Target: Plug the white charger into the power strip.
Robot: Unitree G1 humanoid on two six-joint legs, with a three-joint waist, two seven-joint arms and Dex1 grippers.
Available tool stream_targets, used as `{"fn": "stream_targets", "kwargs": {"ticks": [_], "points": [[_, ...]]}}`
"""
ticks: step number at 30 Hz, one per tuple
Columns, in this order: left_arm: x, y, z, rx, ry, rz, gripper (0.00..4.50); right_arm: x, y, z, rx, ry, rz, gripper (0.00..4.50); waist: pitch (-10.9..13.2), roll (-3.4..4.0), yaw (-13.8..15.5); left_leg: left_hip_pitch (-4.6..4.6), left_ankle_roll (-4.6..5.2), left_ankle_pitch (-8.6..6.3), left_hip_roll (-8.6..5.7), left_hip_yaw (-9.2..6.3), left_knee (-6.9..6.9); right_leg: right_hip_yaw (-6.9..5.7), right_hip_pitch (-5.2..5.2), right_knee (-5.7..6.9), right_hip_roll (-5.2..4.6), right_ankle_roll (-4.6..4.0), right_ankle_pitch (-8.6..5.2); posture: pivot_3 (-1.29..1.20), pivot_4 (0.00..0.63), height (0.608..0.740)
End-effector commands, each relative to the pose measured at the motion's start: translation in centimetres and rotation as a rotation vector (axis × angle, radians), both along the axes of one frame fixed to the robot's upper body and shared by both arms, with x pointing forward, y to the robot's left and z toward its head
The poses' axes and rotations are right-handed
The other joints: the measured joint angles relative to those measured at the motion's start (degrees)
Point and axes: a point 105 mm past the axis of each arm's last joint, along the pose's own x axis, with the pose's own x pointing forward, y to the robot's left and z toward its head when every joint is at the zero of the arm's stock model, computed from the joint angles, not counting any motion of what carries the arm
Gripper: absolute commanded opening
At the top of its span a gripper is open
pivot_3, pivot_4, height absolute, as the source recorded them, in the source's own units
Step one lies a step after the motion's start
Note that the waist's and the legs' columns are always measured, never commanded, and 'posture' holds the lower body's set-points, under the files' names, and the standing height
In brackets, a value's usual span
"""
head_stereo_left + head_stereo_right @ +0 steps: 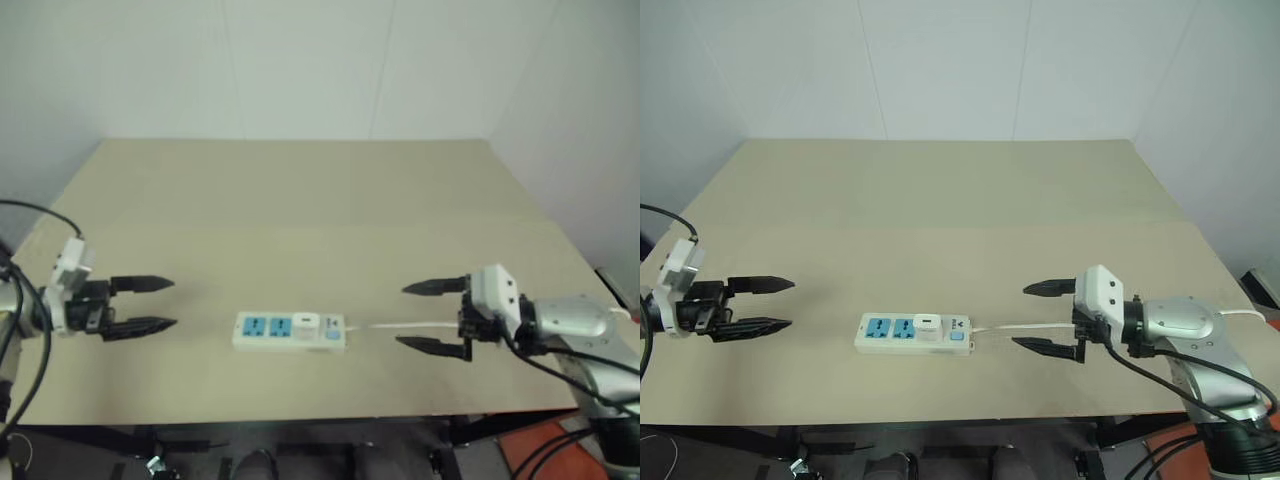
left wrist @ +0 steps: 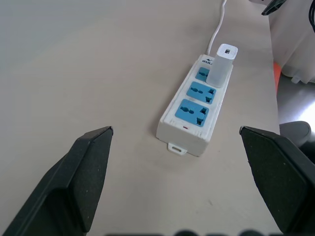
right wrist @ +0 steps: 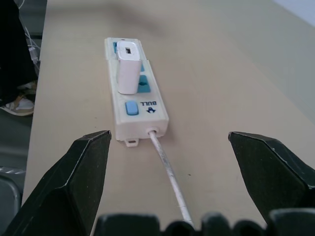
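White charger (image 1: 928, 325) in power strip (image 1: 912, 333), btwn both spread-open end effectors (image 1: 752, 304) (image 1: 1048, 318).

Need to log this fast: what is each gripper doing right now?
Left gripper: open, holding nothing.
Right gripper: open, holding nothing.

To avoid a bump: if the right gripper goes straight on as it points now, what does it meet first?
Probably the cable, then the power strip with the charger; the right gripper's height above the table is unclear.
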Motion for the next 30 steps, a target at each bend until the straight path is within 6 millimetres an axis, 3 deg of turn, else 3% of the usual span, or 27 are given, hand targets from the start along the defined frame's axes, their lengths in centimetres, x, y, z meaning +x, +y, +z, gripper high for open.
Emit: {"fn": "stream_targets", "kwargs": {"ticks": [1, 16, 30], "points": [[0.3, 0.8, 1.9, 0.026, -0.024, 0.016, 4.5, -0.5, 1.0, 2.1, 0.004, -0.055, 0.033, 4.47, 0.0, 0.0, 0.0, -0.01, 0.0, 0.0, 0.0, -0.01, 0.0, 0.0, -0.01, 0.0, 0.0, 0.0, 0.01, 0.0, 0.15, 0.74], [3.9, 0.4, 3.8, 0.086, -0.013, 0.006, 4.5, 0.9, 2.4, 3.2, -0.004, -0.077, 0.005, 4.47, 0.0, -0.02, 0.3, -0.26, 0.0, 0.0, -0.02, -0.04, 0.19, -0.03, -0.05, -0.01, 0.01, 0.05, 0.03, 0.0, 0.15, 0.74], [4.8, -0.3, 3.1, 0.079, 0.001, -0.015, 4.5, 1.5, 2.1, 3.3, -0.024, -0.069, 0.001, 4.47, 0.0, -0.02, 0.3, -0.36, 0.01, 0.0, -0.02, -0.07, 0.31, -0.05, -0.05, 0.01, 0.01, 0.08, 0.05, 0.0, 0.15, 0.74]]}}
